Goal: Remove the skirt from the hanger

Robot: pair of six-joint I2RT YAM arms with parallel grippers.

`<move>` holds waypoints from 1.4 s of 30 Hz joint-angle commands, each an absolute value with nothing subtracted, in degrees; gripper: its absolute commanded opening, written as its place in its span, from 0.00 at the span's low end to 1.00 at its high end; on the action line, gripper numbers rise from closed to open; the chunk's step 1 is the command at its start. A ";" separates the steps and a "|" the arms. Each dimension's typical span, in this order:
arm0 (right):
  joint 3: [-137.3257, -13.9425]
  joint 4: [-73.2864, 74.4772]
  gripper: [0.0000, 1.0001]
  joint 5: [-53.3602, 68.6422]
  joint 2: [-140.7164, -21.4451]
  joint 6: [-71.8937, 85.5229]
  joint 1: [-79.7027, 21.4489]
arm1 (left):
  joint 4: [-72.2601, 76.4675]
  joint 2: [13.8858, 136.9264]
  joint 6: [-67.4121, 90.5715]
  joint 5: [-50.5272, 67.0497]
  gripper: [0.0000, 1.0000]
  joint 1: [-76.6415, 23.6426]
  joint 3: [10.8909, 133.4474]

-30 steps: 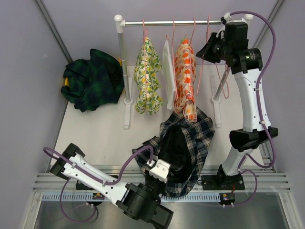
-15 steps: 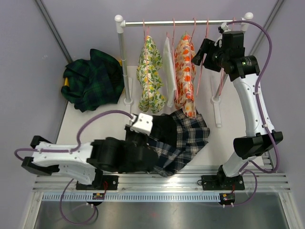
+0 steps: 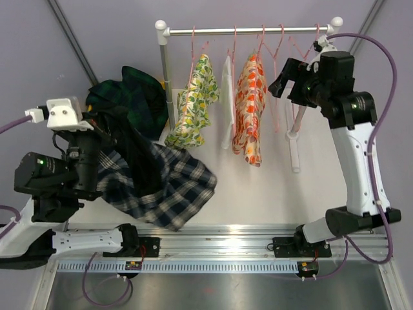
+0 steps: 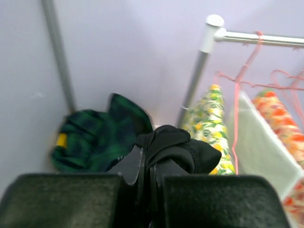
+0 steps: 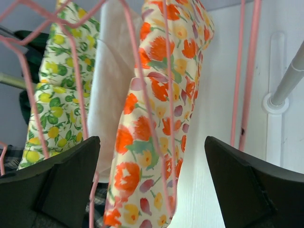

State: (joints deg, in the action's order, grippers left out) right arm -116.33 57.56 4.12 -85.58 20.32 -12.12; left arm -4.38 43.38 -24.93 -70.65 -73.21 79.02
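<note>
We are seeing the plaid skirt off its hanger and hanging in a loose bunch from the left tool, high over the left part of the worktop. Its dark lining is facing up near the grip, and the checked cloth is spreading out to the right and toward the near edge. Whether the hem is touching the worktop, we cannot tell. In the left wrist view the left tool is pinching a knot of black fabric, its fingers almost together around the cloth.

The left arm is folding back over the left edge, its wrist raised and pointing toward the far left corner, just near a heap of green tartan cloth.

The right arm is reaching up and far, its right tool standing wide and gripping nothing, close beside the right end of the rail. Between its fingers we are looking at an orange-flowered garment, a white one and a lemon-print one, all hanging on the rail, with bare pink hangers just to their right.
</note>
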 commanded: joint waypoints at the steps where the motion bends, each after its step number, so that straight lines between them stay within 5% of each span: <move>1: -114.53 54.06 0.99 4.92 -79.11 21.35 -12.66 | -3.50 52.27 -34.55 -58.74 0.00 -66.56 88.40; 11: -105.56 49.93 0.99 10.19 -72.96 22.50 -12.57 | -23.64 79.51 -8.71 -31.82 0.00 -15.43 120.25; 15: -101.35 48.34 0.99 12.04 -71.37 22.76 -12.57 | -24.62 98.40 -5.28 -25.15 0.00 -5.64 144.11; 23: -95.45 44.91 1.00 15.21 -69.43 24.44 -12.75 | 3.65 112.40 4.67 -15.64 0.01 3.43 140.73; 26: -95.27 44.74 1.00 14.33 -70.13 24.00 -12.66 | 3.60 117.68 3.43 -17.13 0.03 3.34 138.01; 30: -95.80 44.12 0.99 15.03 -70.66 24.17 -12.74 | 0.45 123.30 2.63 -20.03 0.33 3.51 132.37; 31: -96.15 43.95 0.99 15.20 -70.75 23.91 -12.83 | 0.18 124.96 4.03 -21.00 0.67 3.78 130.28; 32: -96.59 44.12 0.99 15.38 -70.93 23.91 -12.75 | -3.04 125.68 4.56 -21.27 0.88 3.95 129.99; 33: -98.07 44.47 0.99 15.47 -71.10 23.82 -12.83 | -4.73 126.38 5.79 -21.70 0.99 3.96 130.08; 39: -103.35 44.65 1.00 18.10 -70.58 23.38 -12.74 | -20.98 121.75 12.72 -25.67 0.99 4.04 131.40; 42: -103.62 41.67 0.99 22.31 -70.57 26.27 -12.74 | -24.96 110.69 16.51 -20.50 0.99 4.04 121.53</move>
State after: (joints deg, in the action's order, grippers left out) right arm -101.25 46.06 16.97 -71.48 24.29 -12.36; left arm -21.08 126.30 10.46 -22.39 3.77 126.78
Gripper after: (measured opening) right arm 0.993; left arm 0.987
